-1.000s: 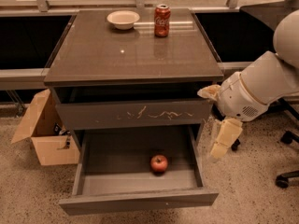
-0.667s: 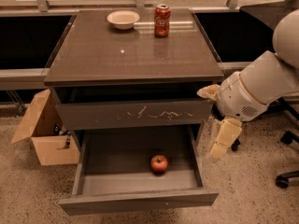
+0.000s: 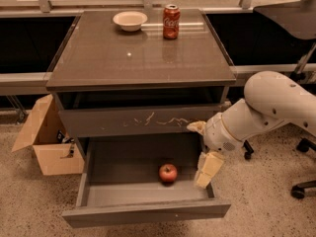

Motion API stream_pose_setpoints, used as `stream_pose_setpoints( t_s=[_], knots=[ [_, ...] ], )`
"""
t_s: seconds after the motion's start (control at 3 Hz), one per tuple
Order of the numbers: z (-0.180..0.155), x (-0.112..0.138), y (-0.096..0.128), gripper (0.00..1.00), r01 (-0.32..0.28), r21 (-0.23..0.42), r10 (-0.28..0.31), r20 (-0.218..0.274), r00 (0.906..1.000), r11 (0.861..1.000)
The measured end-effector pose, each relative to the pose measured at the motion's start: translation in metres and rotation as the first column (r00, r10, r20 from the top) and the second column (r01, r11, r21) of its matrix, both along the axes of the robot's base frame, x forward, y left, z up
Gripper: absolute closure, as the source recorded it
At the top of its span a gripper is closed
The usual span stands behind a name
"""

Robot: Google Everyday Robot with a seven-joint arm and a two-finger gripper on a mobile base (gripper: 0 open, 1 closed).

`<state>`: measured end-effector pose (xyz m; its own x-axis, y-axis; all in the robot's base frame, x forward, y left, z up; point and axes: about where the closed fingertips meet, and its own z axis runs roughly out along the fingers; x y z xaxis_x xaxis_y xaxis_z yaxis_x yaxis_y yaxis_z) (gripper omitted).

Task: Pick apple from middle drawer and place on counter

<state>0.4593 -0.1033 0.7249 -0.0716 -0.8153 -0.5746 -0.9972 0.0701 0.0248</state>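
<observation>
The apple [image 3: 168, 173], small and red, lies on the grey floor of the middle drawer [image 3: 146, 213], which is pulled wide open at the bottom of the cabinet. My gripper [image 3: 206, 170] hangs from the white arm at the drawer's right inner wall, a short way to the right of the apple and not touching it. The counter [image 3: 133, 58] is the glossy grey-brown top slab of the cabinet, well above the gripper.
A red soda can [image 3: 171, 21] and a white bowl [image 3: 130, 20] stand at the back of the counter. A shut drawer front with white scratch marks [image 3: 143, 120] overhangs the open drawer. A cardboard box [image 3: 47, 142] sits left of the cabinet. Chair wheels [image 3: 301, 186] are at the right.
My arm has swung left and down. The gripper has gone from beside the cabinet's right side to the open drawer's right inner edge, closer to the apple. The apple has not moved.
</observation>
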Motion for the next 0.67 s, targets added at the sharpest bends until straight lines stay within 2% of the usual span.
stream_pose_setpoints(
  t_s=[0.33, 0.67],
  knots=[
    [0.0, 0.0, 0.0, 0.0, 0.0, 0.0, 0.0, 0.0, 1.0, 1.0],
    [-0.018, 0.003, 0.009, 0.0, -0.013, 0.0, 0.013, -0.021, 0.9997, 1.0]
  ],
)
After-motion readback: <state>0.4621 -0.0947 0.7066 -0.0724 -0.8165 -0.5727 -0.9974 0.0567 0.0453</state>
